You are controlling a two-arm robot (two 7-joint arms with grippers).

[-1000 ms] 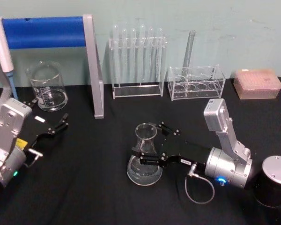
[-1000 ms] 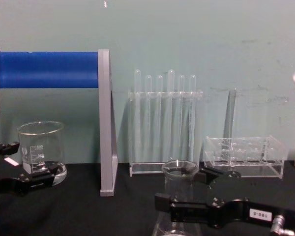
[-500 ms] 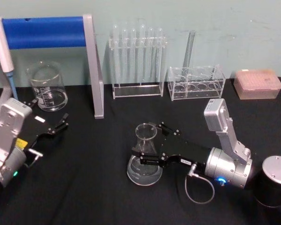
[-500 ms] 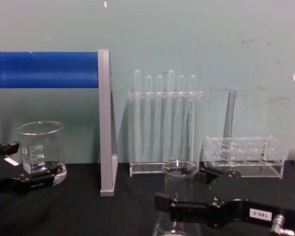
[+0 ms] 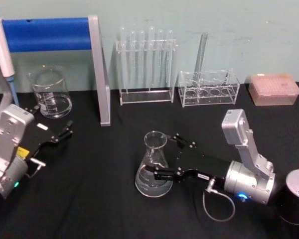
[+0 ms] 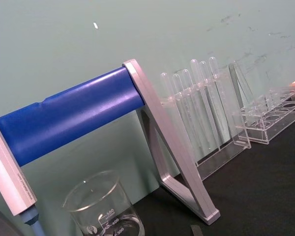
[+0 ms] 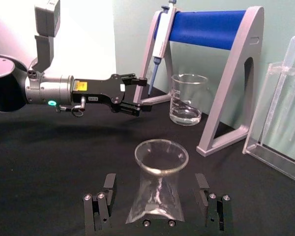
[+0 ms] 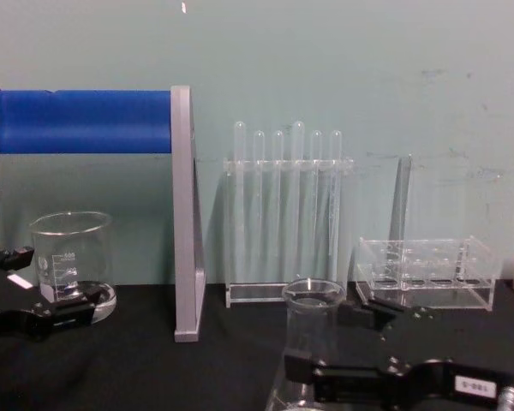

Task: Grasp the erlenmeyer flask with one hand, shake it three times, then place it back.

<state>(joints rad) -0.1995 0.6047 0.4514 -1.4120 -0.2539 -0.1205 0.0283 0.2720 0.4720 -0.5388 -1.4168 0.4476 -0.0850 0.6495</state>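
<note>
The clear erlenmeyer flask (image 5: 153, 167) (image 7: 160, 189) (image 8: 313, 321) stands upright on the black table, near its middle. My right gripper (image 5: 162, 155) (image 7: 156, 182) (image 8: 321, 342) reaches in from the right and is open. One finger lies on each side of the flask's lower neck, and the right wrist view shows a gap on both sides. My left gripper (image 5: 52, 120) (image 7: 134, 93) rests open and holds nothing at the table's left, just in front of the beaker (image 5: 51, 92).
A blue-barred stand (image 5: 99, 74) with a hanging pipette (image 5: 2, 50) rises at the back left. Two clear test tube racks (image 5: 145, 64) (image 5: 209, 87) and a pink tip box (image 5: 273, 88) line the back wall. A black silver-capped joint of my right arm sits at the right front.
My right arm has shifted slightly right and toward the table's front, and its fingers now sit lower on the flask. The flask and the left arm have not moved.
</note>
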